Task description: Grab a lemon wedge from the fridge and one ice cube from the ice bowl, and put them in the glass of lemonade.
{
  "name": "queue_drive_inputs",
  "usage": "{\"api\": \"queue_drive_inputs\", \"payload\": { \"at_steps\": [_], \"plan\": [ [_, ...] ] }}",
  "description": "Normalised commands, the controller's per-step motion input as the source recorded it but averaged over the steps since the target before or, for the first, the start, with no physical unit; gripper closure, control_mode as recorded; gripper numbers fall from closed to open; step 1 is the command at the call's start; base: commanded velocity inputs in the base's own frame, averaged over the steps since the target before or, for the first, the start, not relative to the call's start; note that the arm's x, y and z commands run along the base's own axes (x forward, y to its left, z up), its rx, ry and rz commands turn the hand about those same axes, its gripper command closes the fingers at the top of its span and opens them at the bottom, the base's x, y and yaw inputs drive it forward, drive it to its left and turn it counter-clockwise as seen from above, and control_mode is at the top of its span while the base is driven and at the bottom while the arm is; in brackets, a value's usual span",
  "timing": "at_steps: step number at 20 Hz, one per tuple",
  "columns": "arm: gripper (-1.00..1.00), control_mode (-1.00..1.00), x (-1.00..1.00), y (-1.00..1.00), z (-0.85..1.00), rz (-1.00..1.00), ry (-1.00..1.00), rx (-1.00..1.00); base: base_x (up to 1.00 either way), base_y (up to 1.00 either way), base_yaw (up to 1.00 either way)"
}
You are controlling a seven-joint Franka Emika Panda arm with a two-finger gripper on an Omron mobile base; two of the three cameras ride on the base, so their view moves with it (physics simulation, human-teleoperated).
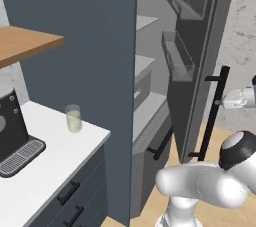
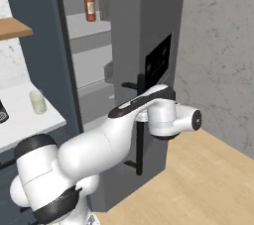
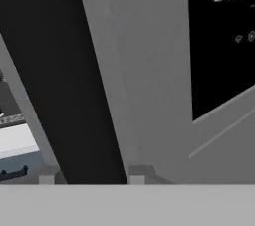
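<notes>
Gripper [image 3: 89, 172]: my fingertips straddle a black bar handle [image 3: 64, 75], jaws part-open, contact unclear | fridge [image 1: 120, 46]: matte dark grey, door swung open, pale shelves | obstruction: door with glossy black display panel [image 3: 221, 36] blocks my hand | glass of lemonade [image 1: 73, 118]: clear cylinder on white counter [image 1: 55, 166] beside coffee machine [image 1: 15, 133]

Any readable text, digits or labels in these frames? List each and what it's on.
"-88": pale segment digits on the black display panel of the fridge door, hand view.
Small icons below the digits on that panel: too blurred to read.
Label on the red bottle on the fridge's upper shelf, right base view: too small to read.
Coffee machine on the counter, left base view: no legible marking.
</notes>
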Motion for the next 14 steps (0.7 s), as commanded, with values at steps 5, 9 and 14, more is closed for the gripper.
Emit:
{"api": "queue_drive_inputs", "payload": {
  "at_steps": [5, 9, 14],
  "plan": [
    [-1.00, -1.00, -0.10, -0.66, 0.01, -0.24, -0.04, 0.00, 0.00, 0.00, 0.00],
    [-1.00, -1.00, -0.12, -0.79, 0.20, -0.15, -0.02, 0.00, 0.00, 0.00, 0.00],
    [-1.00, -1.00, -0.11, -0.82, 0.39, -0.20, -0.03, 0.00, 0.00, 0.00, 0.00]
  ]
}}
